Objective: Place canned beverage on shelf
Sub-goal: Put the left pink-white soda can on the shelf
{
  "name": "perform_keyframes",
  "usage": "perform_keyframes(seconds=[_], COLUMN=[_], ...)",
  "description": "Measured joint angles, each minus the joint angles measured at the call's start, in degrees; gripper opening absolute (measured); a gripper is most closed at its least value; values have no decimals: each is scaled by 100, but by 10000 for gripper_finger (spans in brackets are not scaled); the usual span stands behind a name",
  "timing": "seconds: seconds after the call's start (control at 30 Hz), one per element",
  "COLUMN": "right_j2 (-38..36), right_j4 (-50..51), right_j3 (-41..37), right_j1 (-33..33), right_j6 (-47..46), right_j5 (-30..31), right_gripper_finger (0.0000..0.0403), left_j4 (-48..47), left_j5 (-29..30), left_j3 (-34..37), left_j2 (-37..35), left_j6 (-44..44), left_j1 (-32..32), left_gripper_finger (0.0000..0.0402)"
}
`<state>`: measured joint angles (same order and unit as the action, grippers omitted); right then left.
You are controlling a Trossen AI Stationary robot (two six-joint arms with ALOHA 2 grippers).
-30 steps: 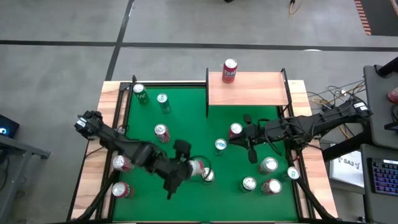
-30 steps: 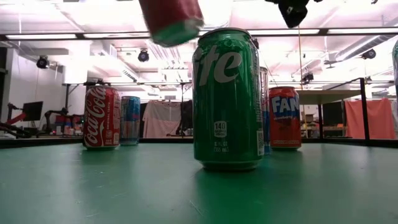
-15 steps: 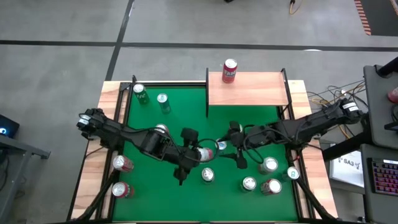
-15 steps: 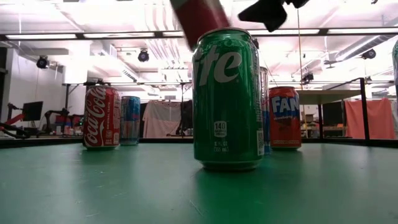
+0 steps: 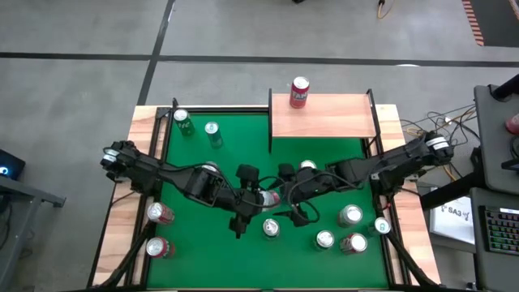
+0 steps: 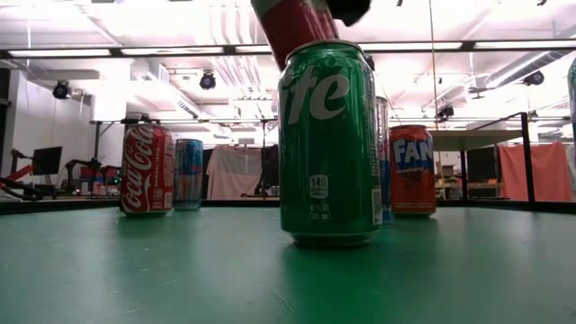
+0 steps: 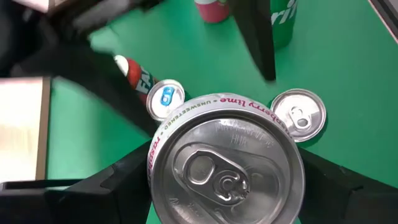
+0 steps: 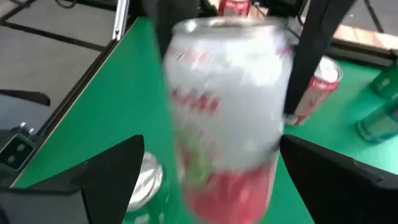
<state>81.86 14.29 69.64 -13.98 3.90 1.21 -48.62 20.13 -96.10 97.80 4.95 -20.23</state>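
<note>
Midair, left tool (image 5: 258, 197) gripping raspberry-lime can (image 5: 268, 197), right tool (image 5: 285, 197) wide around it.

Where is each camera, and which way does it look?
High: above, looking down on the table, shelf, both arms.
Low: at table level, looking across past a green can; a dark gripper tip shows up top.
Left wrist: on the left arm, its fingers holding the held can.
Right wrist: on the right arm, open fingers flanking it.
All four show the held can.
</note>
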Motion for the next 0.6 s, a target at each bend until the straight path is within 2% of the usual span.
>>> perform_keyframes(seconds=[0.27, 0.37, 0.47, 0.53, 0.6], right_j2=[478, 494, 494, 492, 486], right_j4=[50, 42, 45, 44, 71], right_j3=[456, 506, 507, 510, 507], right_j1=[131, 131, 136, 156, 164], right_j6=[203, 210, 170, 156, 70], right_j5=[12, 4, 11, 5, 18], right_gripper_finger=[364, 335, 284, 277, 277], left_j4=[-47, -48, -60, -61, -48], left_j5=[37, 40, 33, 30, 46], left_j3=[-151, -170, -170, -170, -171], left_j2=[0, 0, 0, 0, 0], left_j6=[161, 219, 228, 264, 332], left_j1=[4, 4, 4, 4, 7], left_gripper_finger=[279, 279, 279, 301, 339])
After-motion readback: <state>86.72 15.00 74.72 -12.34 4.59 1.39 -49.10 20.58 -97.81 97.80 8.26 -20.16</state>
